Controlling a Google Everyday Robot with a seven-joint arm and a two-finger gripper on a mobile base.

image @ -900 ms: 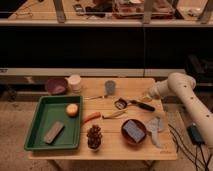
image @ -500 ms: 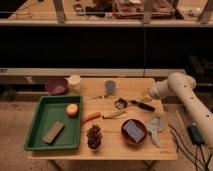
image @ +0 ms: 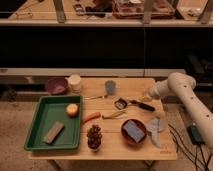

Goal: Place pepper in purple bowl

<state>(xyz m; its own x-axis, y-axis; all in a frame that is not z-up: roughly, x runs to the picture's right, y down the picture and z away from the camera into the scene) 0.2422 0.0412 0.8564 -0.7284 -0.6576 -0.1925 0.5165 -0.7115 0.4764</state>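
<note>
The pepper (image: 91,117), slim and orange-red, lies on the wooden table (image: 140,150) just right of the green tray. The purple bowl (image: 56,85) stands at the table's back left corner and looks empty. My gripper (image: 145,98) is at the end of the white arm (image: 177,86), low over the right side of the table near a black-handled scoop. It is far to the right of both the pepper and the bowl.
A green tray (image: 37,131) holds a round yellow-orange fruit (image: 73,109) and a brown block (image: 53,131). Also on the table are a cream cup (image: 75,81), grey cup (image: 110,87), scoop (image: 133,104), pale yellow piece (image: 114,115), pine cone (image: 94,136), and a dark brown bowl (image: 134,132).
</note>
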